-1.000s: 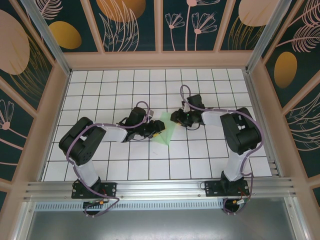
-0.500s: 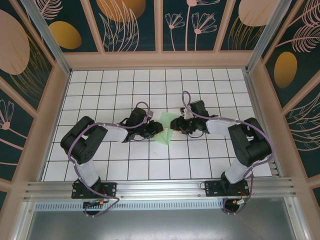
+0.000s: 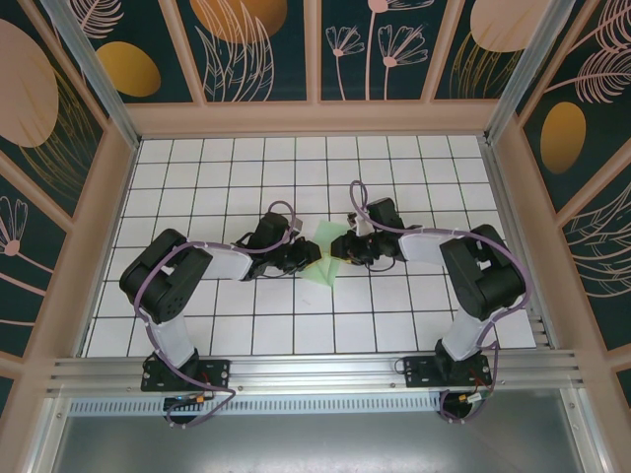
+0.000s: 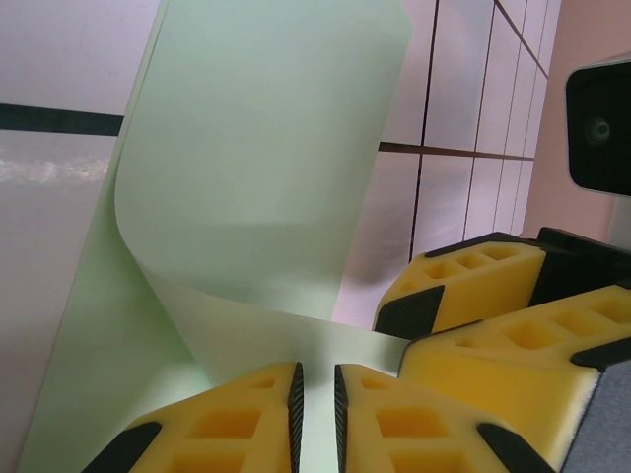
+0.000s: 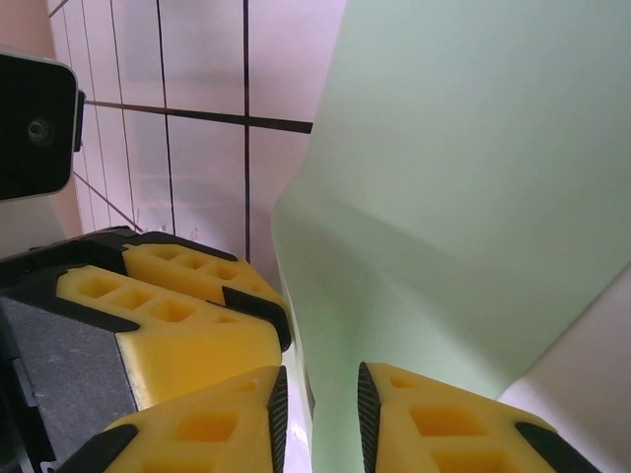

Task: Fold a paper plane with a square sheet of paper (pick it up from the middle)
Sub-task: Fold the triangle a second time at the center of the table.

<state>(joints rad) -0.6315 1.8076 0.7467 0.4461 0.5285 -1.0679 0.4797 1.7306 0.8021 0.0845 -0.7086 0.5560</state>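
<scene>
The square sheet of paper [image 3: 321, 268] is pale green and only partly folded, with a loose flap curled over. It lies in the middle of the tiled table. My left gripper [image 3: 312, 258] reaches it from the left and my right gripper [image 3: 339, 246] from the right, their tips almost meeting. In the left wrist view the left gripper [image 4: 316, 372] shows a narrow gap over a curled flap of paper [image 4: 256, 177]. My right gripper [image 5: 321, 372] stands a little wider, astride a raised fold [image 5: 454, 197].
White grid tiles [image 3: 246, 177] cover the table, with wood-framed patterned panels on three sides of it. Each wrist view shows the other gripper's yellow fingers close by: the right one's fingers [image 4: 463, 296], the left one's fingers [image 5: 187, 305]. An aluminium rail [image 3: 315, 370] runs along the near edge.
My right gripper slid left onto the paper and its arm swung about. Both pairs of jaws narrowed. The left arm and the paper stayed where they were.
</scene>
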